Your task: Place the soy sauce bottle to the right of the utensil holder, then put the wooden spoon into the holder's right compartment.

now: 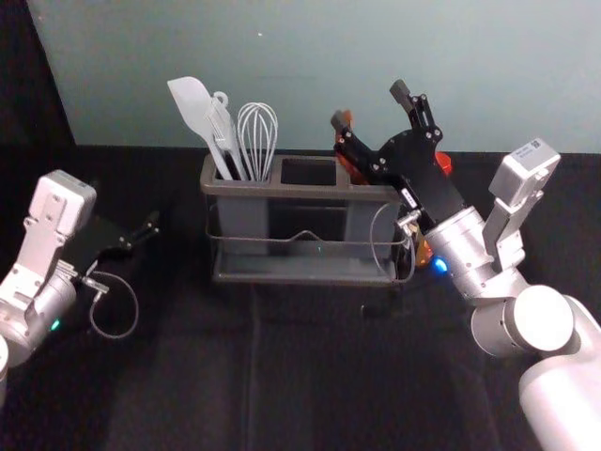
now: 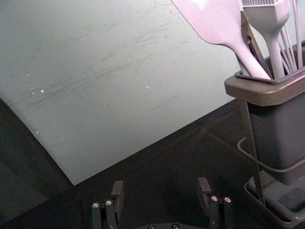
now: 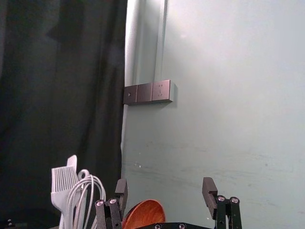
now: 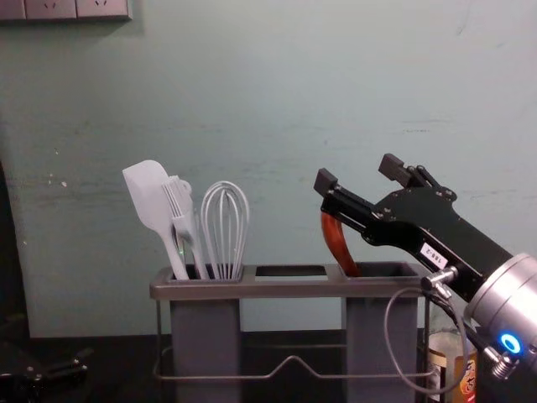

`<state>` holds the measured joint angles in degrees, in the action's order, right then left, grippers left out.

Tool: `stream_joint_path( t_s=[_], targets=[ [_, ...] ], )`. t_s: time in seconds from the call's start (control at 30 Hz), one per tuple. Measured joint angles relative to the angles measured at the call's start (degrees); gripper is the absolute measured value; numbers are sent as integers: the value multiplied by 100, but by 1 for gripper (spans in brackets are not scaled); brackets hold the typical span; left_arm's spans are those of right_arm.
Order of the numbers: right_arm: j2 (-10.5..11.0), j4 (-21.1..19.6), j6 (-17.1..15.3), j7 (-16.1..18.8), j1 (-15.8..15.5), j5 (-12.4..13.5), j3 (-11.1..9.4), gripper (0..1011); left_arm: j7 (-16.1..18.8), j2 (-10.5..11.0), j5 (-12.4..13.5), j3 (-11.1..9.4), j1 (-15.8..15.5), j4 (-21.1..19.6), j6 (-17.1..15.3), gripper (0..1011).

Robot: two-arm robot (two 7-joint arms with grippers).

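1. Currently, the right gripper [image 1: 369, 105] is raised over the right end of the holder [image 1: 310, 191]. Its state is released: the fingers stand wide apart, with nothing between the tips.
2. The spoon [image 4: 339, 244] stands in the holder's right compartment, bowl up and leaning slightly. Its bowl is near one finger of the right gripper; contact between them cannot be determined.
3. The bottle [image 4: 455, 363] stands upright just beside the holder, on the right. The right arm and its cable partly cover it. Its red cap [image 1: 444, 163] appears in the head view beyond that arm.
4. The left gripper [image 1: 152, 227] is parked low, to the left of the holder and apart from it. Its state is released, with the fingers spread, as the left wrist view shows.
5. The holder's left compartment carries the spatula [image 4: 148, 197], the brush [image 4: 182, 210] and the whisk [image 4: 225, 227], all heads up.
6. The switch panel [image 3: 148, 92] is mounted on the wall [image 3: 228, 119] behind, near the dark curtain [image 3: 57, 95].
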<state>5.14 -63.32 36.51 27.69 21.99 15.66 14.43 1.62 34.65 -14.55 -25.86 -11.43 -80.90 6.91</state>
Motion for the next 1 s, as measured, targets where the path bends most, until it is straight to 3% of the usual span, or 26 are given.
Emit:
stream_joint_path(
  t_s=[0.63, 0.8, 1.0],
  targets=[
    [-16, -112, 9, 41, -28, 26, -35, 1002, 0, 0, 0, 0, 0, 0, 0, 1005],
    [42, -509, -15, 41, -121, 82, -94, 1002, 0, 0, 0, 0, 0, 0, 0, 1005],
    [181, -1064, -26, -107, -302, 154, -338, 1002, 0, 0, 0, 0, 0, 0, 0, 1005]
  ],
)
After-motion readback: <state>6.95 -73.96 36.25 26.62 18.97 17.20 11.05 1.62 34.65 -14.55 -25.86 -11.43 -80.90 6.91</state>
